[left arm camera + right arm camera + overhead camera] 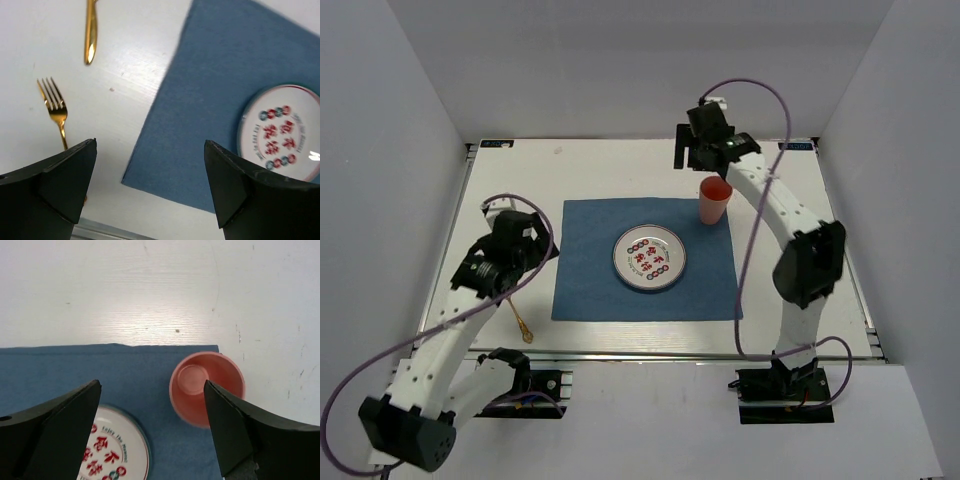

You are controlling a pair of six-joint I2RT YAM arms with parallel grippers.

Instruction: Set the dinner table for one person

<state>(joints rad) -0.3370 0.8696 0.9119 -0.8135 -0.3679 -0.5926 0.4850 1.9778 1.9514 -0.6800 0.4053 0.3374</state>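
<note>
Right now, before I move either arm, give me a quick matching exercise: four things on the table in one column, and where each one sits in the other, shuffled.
Things:
1. cup
2. plate
3. fork
4. placemat

Places:
A. on the bare table, left of the placemat
B. at the far right corner of the placemat
C. flat on the middle of the table
D. in the middle of the placemat

Pairs: 1-B, 2-D, 3-A, 4-C.
</note>
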